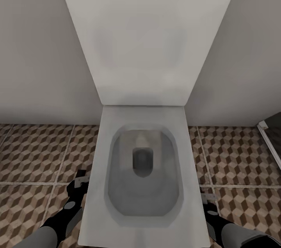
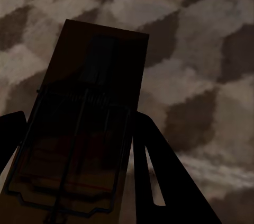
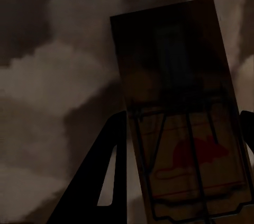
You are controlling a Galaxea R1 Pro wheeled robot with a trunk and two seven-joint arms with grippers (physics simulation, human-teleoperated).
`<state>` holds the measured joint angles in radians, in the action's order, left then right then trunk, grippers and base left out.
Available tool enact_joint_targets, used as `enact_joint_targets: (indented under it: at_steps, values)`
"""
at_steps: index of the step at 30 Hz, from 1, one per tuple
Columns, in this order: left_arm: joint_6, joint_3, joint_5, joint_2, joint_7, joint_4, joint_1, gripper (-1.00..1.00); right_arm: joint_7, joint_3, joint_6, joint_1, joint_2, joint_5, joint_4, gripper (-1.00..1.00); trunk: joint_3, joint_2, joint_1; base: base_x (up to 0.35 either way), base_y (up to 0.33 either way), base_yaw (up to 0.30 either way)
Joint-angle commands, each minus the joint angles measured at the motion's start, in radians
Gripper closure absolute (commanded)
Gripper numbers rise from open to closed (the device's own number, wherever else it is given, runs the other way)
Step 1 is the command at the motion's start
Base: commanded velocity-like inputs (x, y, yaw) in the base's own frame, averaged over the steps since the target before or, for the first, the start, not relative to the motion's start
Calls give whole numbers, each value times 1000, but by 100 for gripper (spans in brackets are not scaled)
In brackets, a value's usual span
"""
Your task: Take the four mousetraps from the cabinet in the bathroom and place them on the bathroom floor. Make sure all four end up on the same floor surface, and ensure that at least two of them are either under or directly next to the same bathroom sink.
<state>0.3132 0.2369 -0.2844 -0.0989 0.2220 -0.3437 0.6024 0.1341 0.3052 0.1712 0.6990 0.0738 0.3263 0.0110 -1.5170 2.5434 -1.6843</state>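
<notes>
In the left wrist view we see our dark fingers (image 2: 159, 176) on either side of a mousetrap (image 2: 84, 128), closed on its long edges so that the flat brown base sits between them. Its wire frame runs down the board, and the far end of the board reaches out past the fingertips over the bathroom floor (image 2: 201, 49).

In the right wrist view, our other fingers (image 3: 103, 176) likewise grip a second mousetrap (image 3: 182, 118) by its sides. This one shows a red mouse printed on a pale panel near the gripper, and its darker far end projects beyond the fingertips above the cube-patterned tiles.

From the head view, the left gripper (image 1: 81, 182) hangs low beside the left edge of a white toilet (image 1: 142, 170), and the right gripper (image 1: 207, 197) hangs beside the toilet's right edge, both above the tiled floor. The traps themselves are too small to make out there. The toilet's lid stands raised against the pale wall (image 1: 35, 45), and a dark object with a white rim (image 1: 271, 138) sits at the floor's far right.
</notes>
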Motion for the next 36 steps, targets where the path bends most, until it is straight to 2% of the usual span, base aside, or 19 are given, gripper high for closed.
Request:
enact_joint_targets:
  at_steps: [1, 10, 36]
  values:
    - [3, 9, -6, -1, 7, 0, 0, 100, -1, 9, 0, 1, -1, 7, 1, 100, -1, 0, 0, 0, 0, 0]
    - [3, 9, -5, -1, 7, 0, 0, 100, -1, 10, -42, 1, -4, 1, 0, 100, -1, 0, 0, 0, 0, 0]
    - [3, 9, -4, -1, 7, 0, 0, 100, -1, 14, -47, 1, -5, 0, 0, 100, -1, 0, 0, 0, 0, 0]
